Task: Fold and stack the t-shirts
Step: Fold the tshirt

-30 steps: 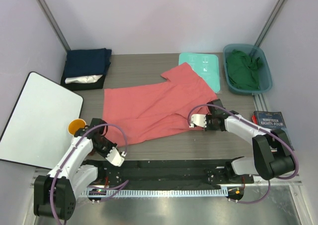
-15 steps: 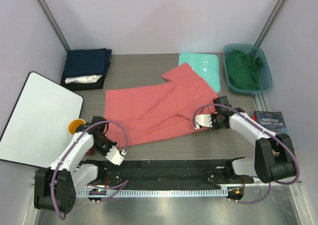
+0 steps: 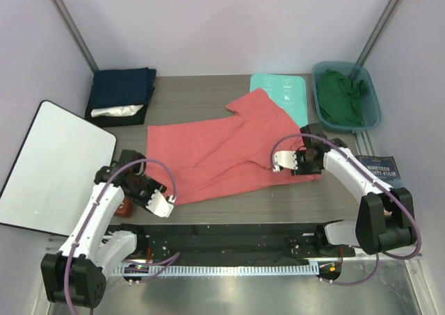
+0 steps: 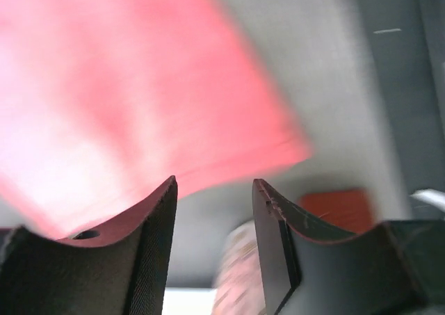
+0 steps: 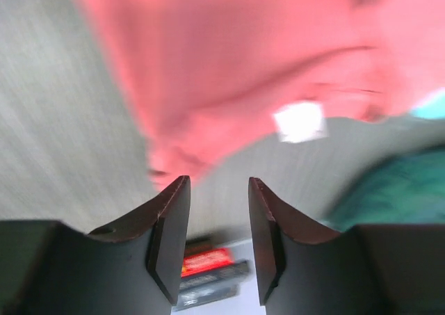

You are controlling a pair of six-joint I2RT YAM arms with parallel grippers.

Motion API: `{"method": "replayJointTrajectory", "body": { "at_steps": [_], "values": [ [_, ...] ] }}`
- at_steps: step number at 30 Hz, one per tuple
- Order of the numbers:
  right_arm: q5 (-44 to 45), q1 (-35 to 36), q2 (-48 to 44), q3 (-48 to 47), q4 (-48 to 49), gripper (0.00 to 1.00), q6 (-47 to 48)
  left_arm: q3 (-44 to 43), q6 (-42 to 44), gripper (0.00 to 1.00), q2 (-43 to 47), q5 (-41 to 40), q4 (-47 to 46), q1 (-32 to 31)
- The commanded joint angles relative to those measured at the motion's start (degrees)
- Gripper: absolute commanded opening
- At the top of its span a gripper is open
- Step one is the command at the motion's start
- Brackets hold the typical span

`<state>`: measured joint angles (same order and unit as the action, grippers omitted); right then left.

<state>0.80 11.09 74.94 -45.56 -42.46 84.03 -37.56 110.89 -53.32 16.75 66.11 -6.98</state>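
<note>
Blurring smears both wrist views, and the white t-shirt (image 3: 118, 110) shows only as a sliver under the navy t-shirt (image 3: 124, 85) at the table's (image 3: 208, 92) far-left corner. Four shirts counted — the coral-red t-shirt (image 3: 215, 155) lies spread mid-table, the dark green t-shirt (image 3: 338, 92) in the far-right bin (image 3: 375, 113). The left gripper (image 3: 161, 205) and right gripper (image 3: 279, 162), closed down a second ago, now stand released — empty.

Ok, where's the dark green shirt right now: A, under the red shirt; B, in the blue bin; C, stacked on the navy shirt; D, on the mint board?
B: the dark green shirt lies bunched inside the blue bin at the back right, beside the mint board.
</note>
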Motion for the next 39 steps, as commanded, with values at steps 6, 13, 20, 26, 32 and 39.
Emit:
{"method": "replayJointTrajectory", "body": {
  "at_steps": [6, 13, 20, 26, 32, 39],
  "values": [
    [-12.6, 3.0, 9.8, -18.9, -0.4, 0.45, -13.1, -3.3, -8.8, 0.46, -4.7, 0.1, -13.6, 0.3],
    [-13.6, 9.8, 18.1, -24.4, -4.2, 0.42, -14.5, -0.1, -10.1, 0.34, -14.0, -3.5, -26.0, 0.3],
    [-13.9, 12.8, 21.0, -24.4, -5.3, 0.42, -16.4, -1.8, -13.8, 0.33, -18.8, -5.0, -30.6, 0.2],
    [-15.1, 16.3, 23.8, -25.2, -5.7, 0.41, -18.8, 0.4, -12.5, 0.33, -18.0, -5.2, -30.9, 0.2],
    [-14.9, 17.6, 27.1, -25.9, -3.6, 0.41, -20.8, 0.0, -13.7, 0.32, -18.0, -5.1, -30.9, 0.2],
    [-11.1, 17.6, 29.4, -25.1, 1.5, 0.33, -21.7, 0.3, -14.0, 0.32, -16.6, -4.4, -30.8, 0.2]
  ]
}}
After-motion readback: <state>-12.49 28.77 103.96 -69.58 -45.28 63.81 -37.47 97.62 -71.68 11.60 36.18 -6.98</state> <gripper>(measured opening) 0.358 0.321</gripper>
